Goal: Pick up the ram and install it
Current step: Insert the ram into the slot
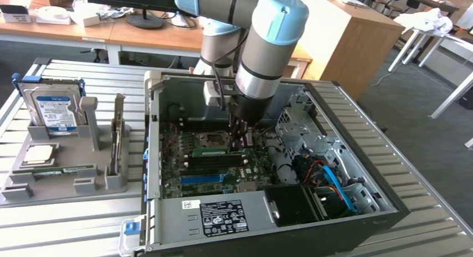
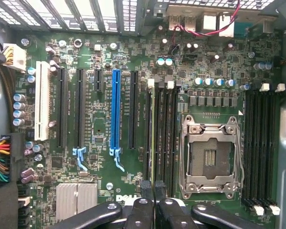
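- Case (image 1: 355, 129) lies open on the surface (image 1: 74, 224); the exterior view shows the arm reaching into it.
- Motherboard (image 2: 100, 119): the wrist view shows its slots and open socket (image 2: 210, 155).
- Gripper (image 2: 154, 193) is clenched on the ram (image 2: 155, 133), which is held edge-on above the slots just beside the socket.

I'm seeing an office-type lab: dark grey carpet floor (image 1: 421, 124), and wooden desks (image 1: 148, 32) along the back carrying a monitor stand (image 1: 144, 19) and white clutter. A tall wooden unit (image 1: 347, 41) stands just behind the slatted metal bench (image 1: 421, 174), with a white-legged table (image 1: 411, 45) off to the exterior view's right. Light is bright and even, daylight-ish.
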